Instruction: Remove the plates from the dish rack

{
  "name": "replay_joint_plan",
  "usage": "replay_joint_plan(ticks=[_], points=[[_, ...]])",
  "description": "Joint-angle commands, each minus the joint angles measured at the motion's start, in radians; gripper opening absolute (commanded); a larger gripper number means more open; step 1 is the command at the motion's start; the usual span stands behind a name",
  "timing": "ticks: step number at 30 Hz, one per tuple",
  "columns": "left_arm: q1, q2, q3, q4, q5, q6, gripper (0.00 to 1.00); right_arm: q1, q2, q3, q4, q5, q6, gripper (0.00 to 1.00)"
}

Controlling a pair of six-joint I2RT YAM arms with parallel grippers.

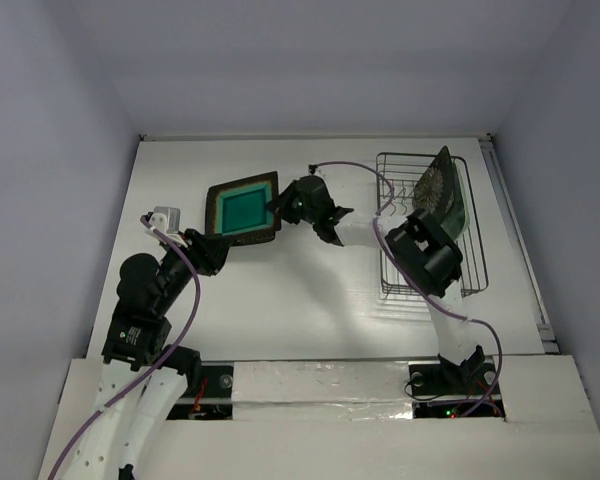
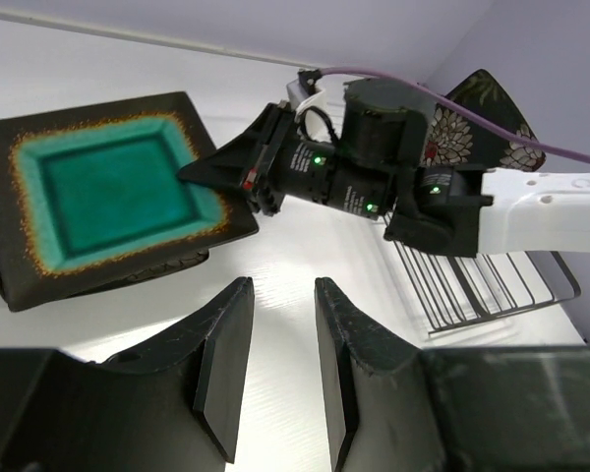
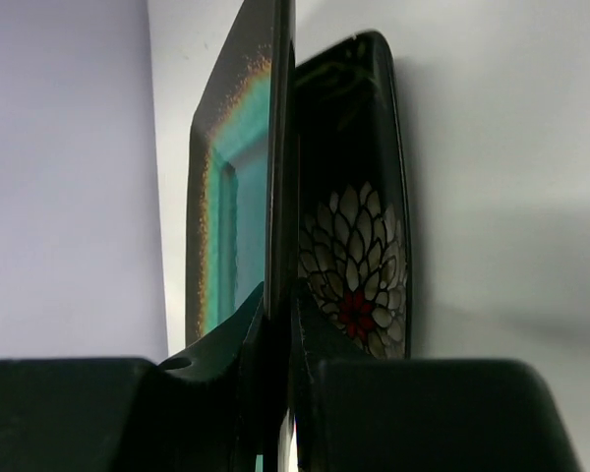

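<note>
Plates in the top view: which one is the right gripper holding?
The teal-centred plate, clamped at its edge by the right gripper; the black floral plate stands in the dish rack.

Right claw (image 1: 277,208) clamped, left claw (image 2: 282,295) open
My right arm reaches leftward, pinching the teal plate (image 1: 242,212) by its rim; my left arm hovers just short of that claw

White table (image 1: 310,300), glossy, marked with soft shadows. Closed in on 3 sides by pale lilac-grey walls (image 1: 50,150). Along the near edge, a white wrapped board (image 1: 320,385), crinkled. Down the right edge, a narrow pale rail (image 1: 525,260).
</note>
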Motion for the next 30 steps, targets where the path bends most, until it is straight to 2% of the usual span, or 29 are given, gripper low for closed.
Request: replay_joint_plan(ticks=[1,4,8,11,14,19,20,24,30], points=[[0.003,-0.009,0.005,0.036,0.010,0.000,0.29,0.013,-0.024,0.105,0.269,-0.044,0.099,0.00],[0.003,-0.010,0.003,0.034,0.008,0.000,0.29,0.013,0.000,0.113,0.264,-0.040,0.103,0.01],[0.003,-0.010,0.003,0.036,0.008,-0.001,0.29,0.022,0.011,0.105,0.258,-0.035,0.103,0.11],[0.003,-0.010,0.003,0.036,0.008,-0.001,0.29,0.032,0.011,0.103,0.216,-0.037,0.086,0.27],[0.003,-0.014,0.003,0.036,0.008,0.000,0.29,0.041,0.002,0.117,0.095,-0.015,0.017,0.52],[0.003,-0.015,0.003,0.036,0.011,-0.003,0.29,0.050,0.005,0.207,-0.131,0.005,-0.142,0.73],[0.003,-0.017,0.003,0.037,0.011,-0.001,0.29,0.050,0.008,0.223,-0.204,0.044,-0.163,0.81],[0.003,-0.018,0.005,0.037,0.013,-0.001,0.29,0.059,0.036,0.307,-0.349,0.057,-0.253,0.92],[0.003,-0.020,0.003,0.037,0.013,-0.001,0.29,0.068,0.102,0.444,-0.562,0.092,-0.376,0.98]])
